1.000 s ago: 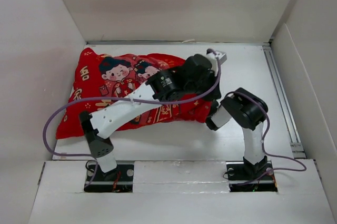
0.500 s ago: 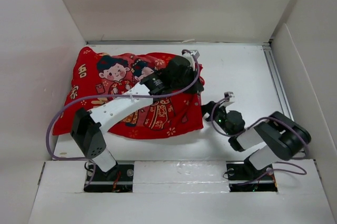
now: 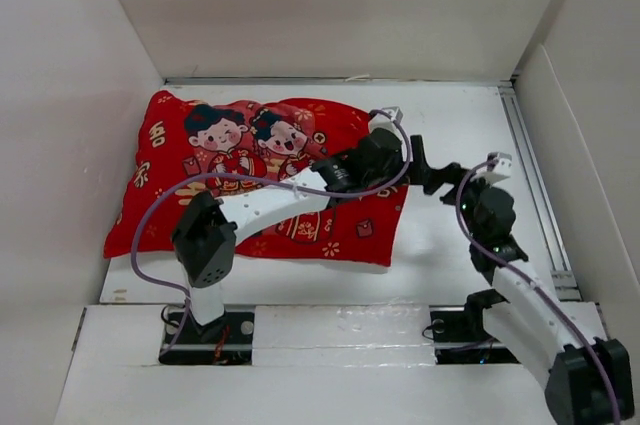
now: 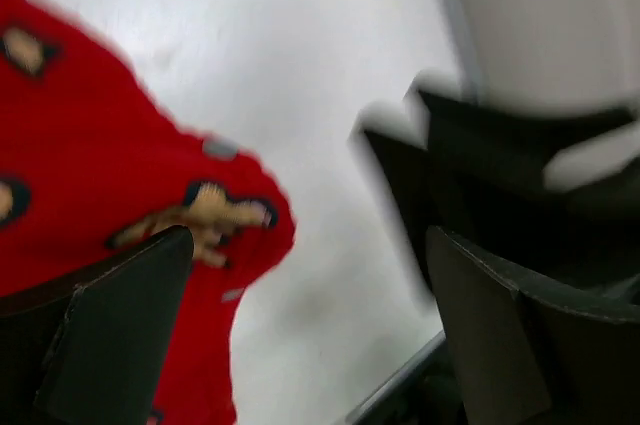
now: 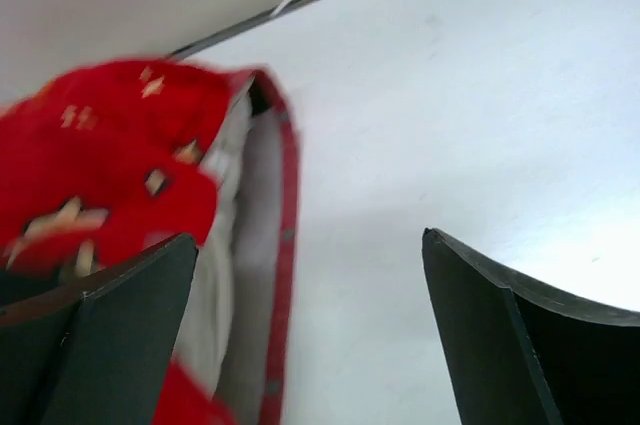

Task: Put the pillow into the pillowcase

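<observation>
Both jaws fully apart, gripping nothing; insertion step judged all but complete.
Pillow point(image 5: 238, 265) lodged inside pillowcase point(image 3: 345, 230) on desk point(image 3: 455, 110), white showing only at open mouth. Next move judged: tuck exposed edge in, draw hem across.

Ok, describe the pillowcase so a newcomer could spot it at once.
On the white table, look left of centre. The pillowcase lies there, plump and bright red, printed with two cartoon figures and gold characters. It is the only red thing, with the white pillow showing at its open end.
</observation>
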Action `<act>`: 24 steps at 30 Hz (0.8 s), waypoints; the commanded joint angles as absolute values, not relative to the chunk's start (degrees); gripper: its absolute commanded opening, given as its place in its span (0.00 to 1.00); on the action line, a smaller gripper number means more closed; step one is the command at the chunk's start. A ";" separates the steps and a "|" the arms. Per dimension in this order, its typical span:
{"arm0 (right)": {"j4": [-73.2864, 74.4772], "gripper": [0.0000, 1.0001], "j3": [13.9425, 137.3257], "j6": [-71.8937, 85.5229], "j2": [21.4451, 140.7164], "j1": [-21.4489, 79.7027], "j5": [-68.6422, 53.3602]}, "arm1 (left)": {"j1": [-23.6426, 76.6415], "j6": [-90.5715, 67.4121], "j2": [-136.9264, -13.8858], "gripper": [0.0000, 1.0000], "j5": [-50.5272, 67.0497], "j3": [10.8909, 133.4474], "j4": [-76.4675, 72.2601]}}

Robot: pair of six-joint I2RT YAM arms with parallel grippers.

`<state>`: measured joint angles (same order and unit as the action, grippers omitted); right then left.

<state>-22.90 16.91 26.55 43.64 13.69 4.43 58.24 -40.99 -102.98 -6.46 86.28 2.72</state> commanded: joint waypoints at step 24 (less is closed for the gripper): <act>-62.40 0.83 63.80 45.26 116.08 9.40 -45.44 | 69.61 -46.85 -76.64 1.00 -28.13 75.50 38.41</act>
